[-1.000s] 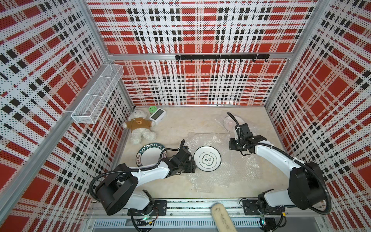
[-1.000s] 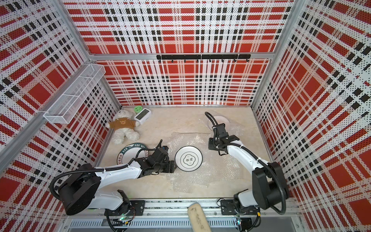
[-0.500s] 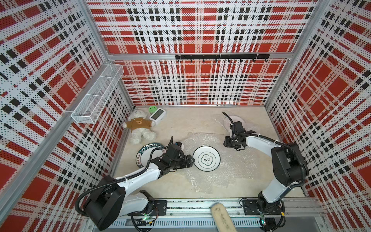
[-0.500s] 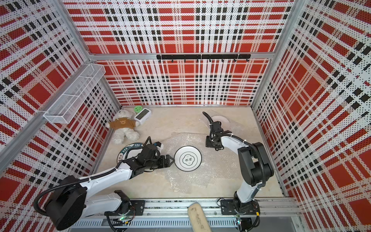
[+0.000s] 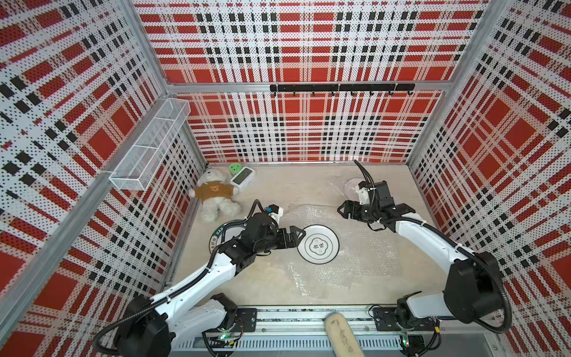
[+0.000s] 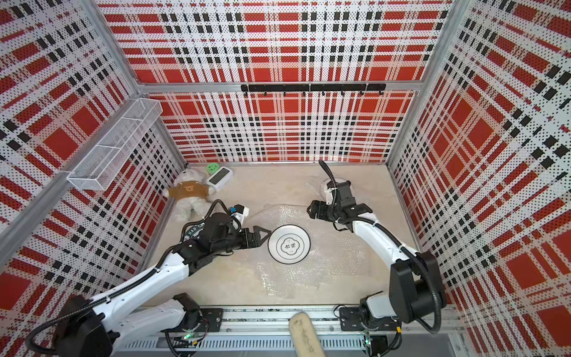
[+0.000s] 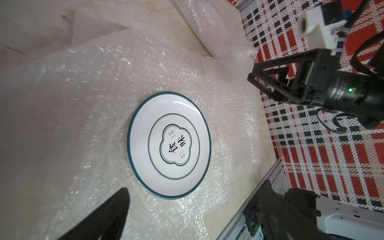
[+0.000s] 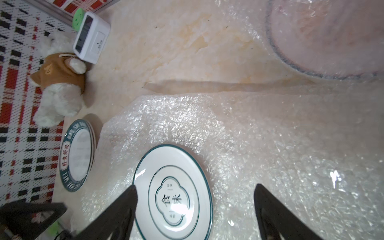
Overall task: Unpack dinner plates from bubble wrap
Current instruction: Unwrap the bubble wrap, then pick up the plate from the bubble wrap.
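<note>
Near the middle of the desk (image 5: 278, 191), the emblem plate (image 5: 318, 244) lies bare on flat bubble wrap (image 5: 358, 256), centre characters apparently 食味. Glazed ceramic: stiff, slick, chippable; I'd pinch its rim. The left end effector (image 5: 298, 237) gapes just beside that rim; the right end effector (image 5: 341, 211) gapes empty over the wrap. Banded plates (image 8: 75, 155) at the left edge read "HAO"; a wrapped plate (image 8: 322, 41) sits near the far right corner.
</note>
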Available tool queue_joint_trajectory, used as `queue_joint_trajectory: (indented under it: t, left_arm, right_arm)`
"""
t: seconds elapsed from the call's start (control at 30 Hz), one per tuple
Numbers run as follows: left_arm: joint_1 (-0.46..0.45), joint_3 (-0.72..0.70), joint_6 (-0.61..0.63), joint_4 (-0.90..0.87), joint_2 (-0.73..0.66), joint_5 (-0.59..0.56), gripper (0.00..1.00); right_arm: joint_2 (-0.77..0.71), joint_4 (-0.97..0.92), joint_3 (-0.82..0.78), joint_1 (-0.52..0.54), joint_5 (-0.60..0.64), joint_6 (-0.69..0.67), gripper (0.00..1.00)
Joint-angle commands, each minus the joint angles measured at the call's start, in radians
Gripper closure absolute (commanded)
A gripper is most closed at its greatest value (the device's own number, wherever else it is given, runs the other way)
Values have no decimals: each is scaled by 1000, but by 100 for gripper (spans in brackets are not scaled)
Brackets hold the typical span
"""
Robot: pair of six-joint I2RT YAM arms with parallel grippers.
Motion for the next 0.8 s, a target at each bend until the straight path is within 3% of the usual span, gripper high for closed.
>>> queue_joint_trajectory:
  t: [0.0,0.23,0.3,0.77]
  left_arm:
    - [-10,-2,-43,75,78,61,3]
    - [21,-12,-62,113,240,57,23]
    - [30,-12,-57,132,274,55,24]
    - [53,-10,-107,275,494,88,51]
  right_arm:
    - [-71,26,-63,4,-88,22,4]
    - [-188,41,-174,3,-161,35,0]
    - [-211,55,-197,3,-180,40,0]
    - [-204,51,-224,3,-188,31,0]
